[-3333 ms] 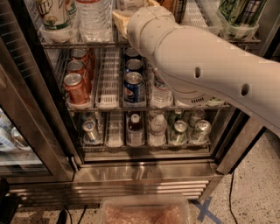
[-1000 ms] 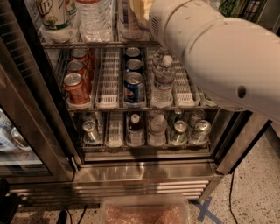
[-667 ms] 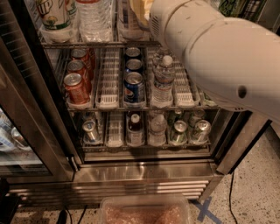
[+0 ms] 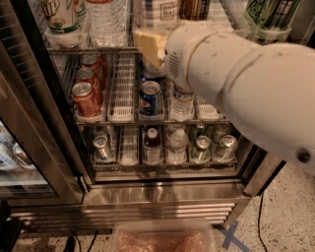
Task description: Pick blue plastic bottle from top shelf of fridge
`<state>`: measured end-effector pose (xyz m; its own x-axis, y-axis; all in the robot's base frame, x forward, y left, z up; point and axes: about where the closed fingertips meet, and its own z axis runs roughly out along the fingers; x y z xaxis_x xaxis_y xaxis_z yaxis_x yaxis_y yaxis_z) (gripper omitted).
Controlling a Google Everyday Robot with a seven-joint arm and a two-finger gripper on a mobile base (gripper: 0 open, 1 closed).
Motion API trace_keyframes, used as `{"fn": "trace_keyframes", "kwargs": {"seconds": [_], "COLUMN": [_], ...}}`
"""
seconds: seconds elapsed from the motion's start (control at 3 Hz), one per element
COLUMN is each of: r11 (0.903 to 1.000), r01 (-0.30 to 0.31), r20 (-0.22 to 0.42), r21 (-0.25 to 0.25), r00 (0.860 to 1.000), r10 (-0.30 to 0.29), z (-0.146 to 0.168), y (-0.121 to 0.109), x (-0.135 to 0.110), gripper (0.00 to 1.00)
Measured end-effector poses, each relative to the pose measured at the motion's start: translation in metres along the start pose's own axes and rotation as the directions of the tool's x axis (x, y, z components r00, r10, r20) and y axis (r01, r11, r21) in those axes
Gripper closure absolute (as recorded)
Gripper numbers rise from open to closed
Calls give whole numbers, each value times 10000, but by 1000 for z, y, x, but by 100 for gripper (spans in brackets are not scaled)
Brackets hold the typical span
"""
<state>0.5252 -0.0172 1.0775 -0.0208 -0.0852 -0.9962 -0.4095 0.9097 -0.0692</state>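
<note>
The arm (image 4: 246,83) has shifted since a second ago, keeping the gripper (image 4: 149,45) at the same height in the fridge (image 4: 162,194), level with the top shelf (image 4: 88,49). The blue plastic bottle (image 4: 158,11) is in its grip. The gripper is closed and holds the bottle. Likely the carrying step: next, bring the bottle out of the fridge.

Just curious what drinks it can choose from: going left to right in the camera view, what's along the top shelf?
Green-and-white labelled bottle → clear water bottle → blue plastic bottle → brown-striped can → green-labelled drink. The gripper is closed round the blue plastic bottle.
</note>
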Motion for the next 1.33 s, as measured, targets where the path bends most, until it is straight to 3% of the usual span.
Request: {"fn": "trace_keyframes", "kwargs": {"seconds": [0.33,0.67,1.0,1.33], "r11": [9958,9893,9893,9859], "r01": [-615,-947,-947,-873], "r20": [-997,-1244,-1244,-1305], "r21": [-682,-1111,-1111,-1425], "r00": [9935,9890,9890,9891], "r10": [545,807,807,688], "z": [-28,-35,-35,-32], "y": [18,21,21,26], "x": [13,15,15,11], "gripper": [100,100,100,100]}}
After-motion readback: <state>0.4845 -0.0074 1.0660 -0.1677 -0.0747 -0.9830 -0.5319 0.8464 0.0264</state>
